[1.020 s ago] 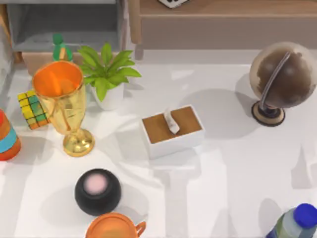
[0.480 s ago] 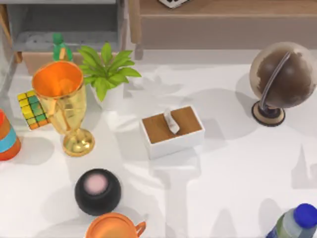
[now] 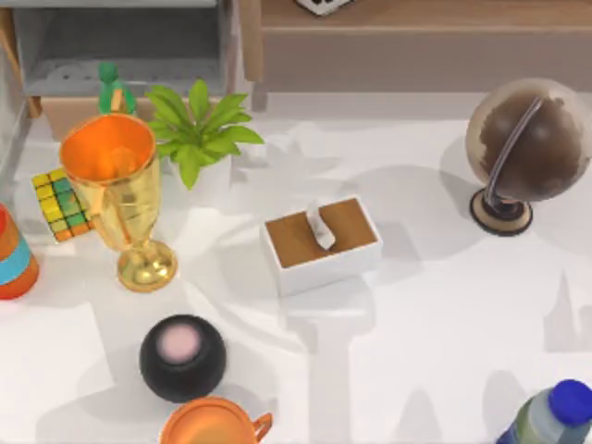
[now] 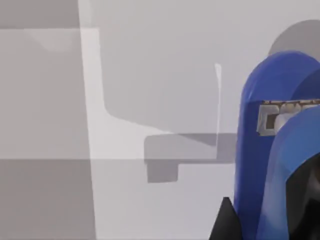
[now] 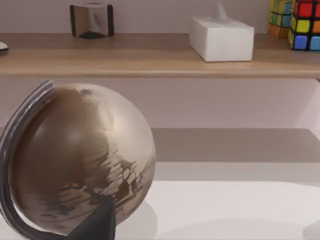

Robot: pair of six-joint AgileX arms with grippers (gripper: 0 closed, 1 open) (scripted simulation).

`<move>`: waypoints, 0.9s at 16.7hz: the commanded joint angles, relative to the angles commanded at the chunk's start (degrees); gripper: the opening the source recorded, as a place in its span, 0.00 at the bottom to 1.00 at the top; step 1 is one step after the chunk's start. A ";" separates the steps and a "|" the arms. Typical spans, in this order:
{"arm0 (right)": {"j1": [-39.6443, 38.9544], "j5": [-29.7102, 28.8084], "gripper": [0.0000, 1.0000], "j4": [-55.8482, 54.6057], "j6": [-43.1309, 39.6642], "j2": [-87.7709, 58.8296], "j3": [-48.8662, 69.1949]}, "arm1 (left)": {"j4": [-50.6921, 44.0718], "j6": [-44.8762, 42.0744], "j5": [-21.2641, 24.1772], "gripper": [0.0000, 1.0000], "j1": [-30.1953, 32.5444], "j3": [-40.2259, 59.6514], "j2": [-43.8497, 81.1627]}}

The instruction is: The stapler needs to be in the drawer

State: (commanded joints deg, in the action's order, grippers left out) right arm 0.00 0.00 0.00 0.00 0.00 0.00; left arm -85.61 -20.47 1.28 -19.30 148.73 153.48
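Left gripper point(image 4: 300, 210) is seemingly clamped on the stapler point(image 4: 260, 150); the drawer point(image 3: 129, 42), behind the plant point(image 3: 199, 129), has been uncovered, so placement remains.

A blue stapler point(image 4: 260, 150), its metal staple channel exposed, looms close to the left wrist camera above pale grey surfaces, a dark fingertip point(image 4: 226, 222) touching its lower edge.

No readable text, label, brand, number or sign appears on anything here.
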 joint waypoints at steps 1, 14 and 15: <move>0.00 0.00 1.00 0.00 0.00 0.00 0.00 | 0.00 0.00 0.00 0.00 0.00 0.00 0.00; 0.00 0.00 1.00 0.00 0.00 0.00 0.00 | 3.10 0.00 -0.01 0.08 0.00 -3.98 -0.88; 0.00 0.00 1.00 0.00 0.00 0.00 0.00 | 3.10 0.00 -0.01 0.15 0.00 -3.98 -0.88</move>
State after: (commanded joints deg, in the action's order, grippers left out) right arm 0.00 0.00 0.00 0.00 0.00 0.00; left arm -82.50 -20.47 1.27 -19.30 144.75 152.60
